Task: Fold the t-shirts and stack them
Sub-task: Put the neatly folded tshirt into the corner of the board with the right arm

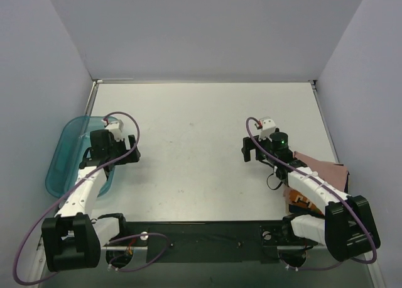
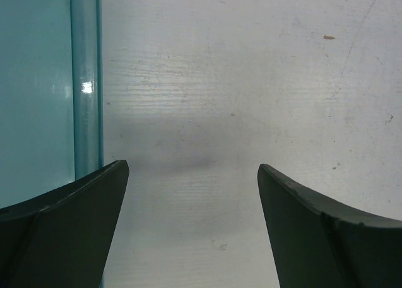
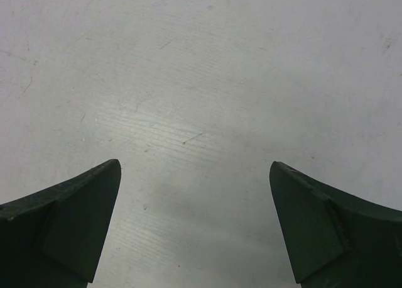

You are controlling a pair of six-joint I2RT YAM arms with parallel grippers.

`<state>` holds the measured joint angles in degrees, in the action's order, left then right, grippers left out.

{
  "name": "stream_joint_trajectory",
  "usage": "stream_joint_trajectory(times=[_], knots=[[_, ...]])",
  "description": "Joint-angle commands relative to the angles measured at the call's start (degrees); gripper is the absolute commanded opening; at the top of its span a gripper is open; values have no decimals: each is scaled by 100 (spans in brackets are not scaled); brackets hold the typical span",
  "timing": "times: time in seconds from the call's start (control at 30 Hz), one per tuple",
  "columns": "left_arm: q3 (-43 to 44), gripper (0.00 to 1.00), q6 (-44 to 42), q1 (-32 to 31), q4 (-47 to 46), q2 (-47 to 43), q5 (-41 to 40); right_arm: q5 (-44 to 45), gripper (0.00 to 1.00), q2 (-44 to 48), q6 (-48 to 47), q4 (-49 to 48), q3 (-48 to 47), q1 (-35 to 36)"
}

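The dusty pink t-shirt (image 1: pixel 323 170) lies folded at the near right of the table, partly under my right arm, with a bit of orange print (image 1: pixel 300 201) showing. The navy t-shirt is not in view. My left gripper (image 1: pixel 114 155) hangs open and empty beside the teal tray; in its wrist view the gripper (image 2: pixel 191 175) has bare table between its fingers. My right gripper (image 1: pixel 253 151) is open and empty over bare table, left of the pink shirt; its wrist view (image 3: pixel 195 171) shows only table.
A translucent teal plastic tray (image 1: pixel 63 156) sits at the left edge, its wall also in the left wrist view (image 2: pixel 85 80). White walls enclose the table on three sides. A dark bar (image 1: pixel 207 238) holding the arm bases runs along the near edge.
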<state>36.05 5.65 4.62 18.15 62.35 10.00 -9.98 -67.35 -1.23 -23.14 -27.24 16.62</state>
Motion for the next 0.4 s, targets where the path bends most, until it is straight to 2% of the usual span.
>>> stream_joint_trajectory(times=[0.0,0.27,0.37], knots=[[-28,95,24,109,-321,-47,-183,-119,100,258,123,-367,105,8],[-107,95,6,109,-400,-91,-147,-180,100,328,123,-332,140,8],[-81,96,120,109,-392,-100,-357,-233,100,345,123,-332,149,-10]])
